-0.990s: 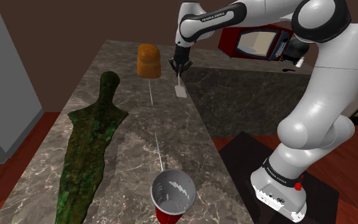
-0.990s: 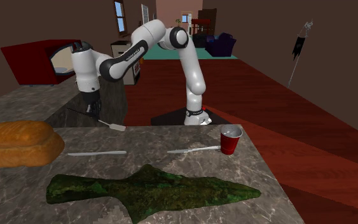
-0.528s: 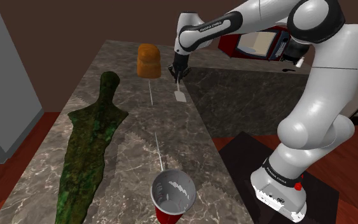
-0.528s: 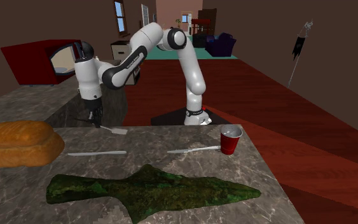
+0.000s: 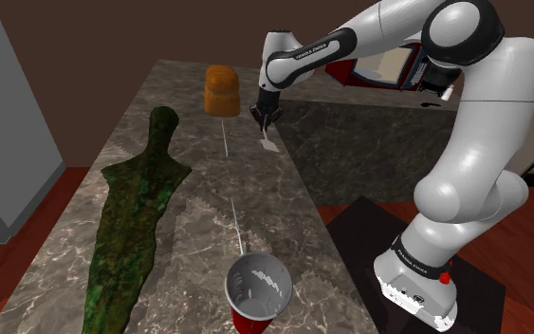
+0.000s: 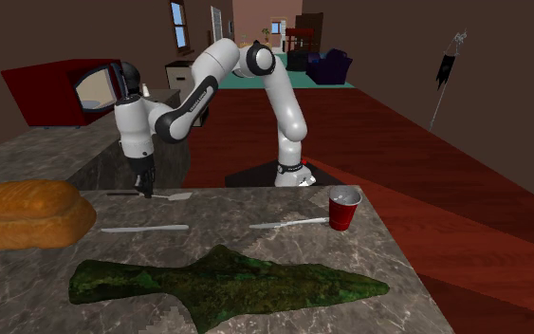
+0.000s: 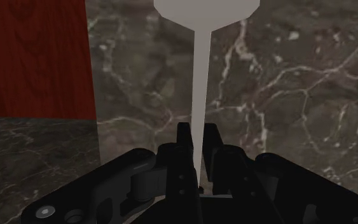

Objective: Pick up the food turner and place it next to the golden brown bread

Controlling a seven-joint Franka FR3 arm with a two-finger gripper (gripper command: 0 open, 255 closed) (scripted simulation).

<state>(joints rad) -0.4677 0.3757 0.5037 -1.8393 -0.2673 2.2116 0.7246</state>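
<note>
Lowered within the last second to the level of the dark marbled stone countertop (image 5: 208, 218), upper middle of the shoulder view, with the pale grey flat-bladed food turner (image 5: 269, 145) (image 6: 177, 196) (image 7: 199, 95) clamped by its thin handle in the all-black two-finger gripper (image 5: 263, 116) (image 6: 146, 190) (image 7: 196, 130), near the golden-brown bread loaf (image 5: 221, 90) (image 6: 32, 213); release likely next.

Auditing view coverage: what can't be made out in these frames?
- Wrist view: food turner blade cut off by the top edge; handle end hidden inside the pincer.
- Shoulder view: red cup base cut off by the bottom edge.
- Second exterior view: blade contact with the countertop too small to tell.
</note>
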